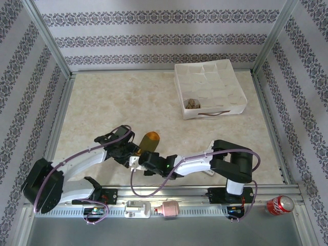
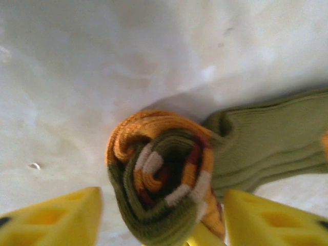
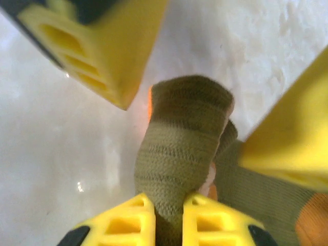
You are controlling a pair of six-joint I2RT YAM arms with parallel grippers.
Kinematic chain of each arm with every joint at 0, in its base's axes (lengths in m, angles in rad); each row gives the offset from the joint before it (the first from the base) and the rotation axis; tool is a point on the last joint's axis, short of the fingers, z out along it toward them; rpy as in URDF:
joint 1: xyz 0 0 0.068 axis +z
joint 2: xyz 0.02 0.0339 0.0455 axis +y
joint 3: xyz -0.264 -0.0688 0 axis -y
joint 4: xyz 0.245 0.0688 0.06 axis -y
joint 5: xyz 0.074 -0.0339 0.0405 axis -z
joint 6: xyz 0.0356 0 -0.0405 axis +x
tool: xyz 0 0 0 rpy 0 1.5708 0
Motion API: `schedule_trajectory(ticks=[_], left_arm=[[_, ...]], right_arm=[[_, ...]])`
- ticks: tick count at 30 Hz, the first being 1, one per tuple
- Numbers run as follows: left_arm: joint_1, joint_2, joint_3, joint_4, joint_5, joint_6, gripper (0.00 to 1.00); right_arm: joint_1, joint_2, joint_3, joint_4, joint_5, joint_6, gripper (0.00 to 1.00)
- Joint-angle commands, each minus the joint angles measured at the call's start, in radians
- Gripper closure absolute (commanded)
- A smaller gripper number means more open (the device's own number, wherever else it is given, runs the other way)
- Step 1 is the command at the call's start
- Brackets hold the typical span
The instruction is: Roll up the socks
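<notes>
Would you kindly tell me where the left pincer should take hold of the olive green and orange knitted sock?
Take the olive green and orange sock at its rolled coil, end-on toward the spiral face, where the left pincer sits, fingers either side of the round. The flat leg trails away; the roll is pinched by the right pincer.

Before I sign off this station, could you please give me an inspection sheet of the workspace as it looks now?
Surface: beige marbled table, no spills seen.
Job's things: green-and-orange sock, partly rolled, its tail lying flat; brown sock bundled in a compartment of the white box.
Clutter: red can past the table's near right corner.
Hands: left hand open, fingers either side of the roll; right hand shut on the sock's green fabric.
Cables: purple cables run along both arms, one looping over the near rail.
Surroundings: patterned walls, metal frame.
</notes>
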Motion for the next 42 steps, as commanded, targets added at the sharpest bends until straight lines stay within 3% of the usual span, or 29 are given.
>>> schedule_trajectory(ticks=[1, 9, 19, 23, 29, 42], left_arm=[[0.017, -0.076, -0.014, -0.010, -0.024, -0.022, 0.25], [0.033, -0.142, 0.000, -0.010, -0.059, 0.078, 0.26], [0.011, -0.090, -0.003, 0.129, 0.019, 0.180, 0.44], [-0.030, -0.049, -0.023, 0.231, 0.038, 0.158, 0.47], [-0.083, -0.015, -0.035, 0.208, -0.004, 0.092, 0.49], [-0.103, 0.028, -0.062, 0.283, -0.045, 0.041, 0.47]], right_arm=[[-0.082, 0.003, -0.114, -0.144, -0.209, 0.149, 1.00], [-0.235, -0.048, -0.254, 0.018, -0.557, 0.303, 1.00], [-0.398, 0.035, -0.299, 0.143, -0.814, 0.425, 1.00], [-0.432, 0.052, -0.289, 0.138, -0.843, 0.451, 1.00], [-0.461, 0.081, -0.265, 0.087, -0.866, 0.452, 1.00], [-0.541, 0.127, -0.245, 0.070, -0.916, 0.508, 1.00]])
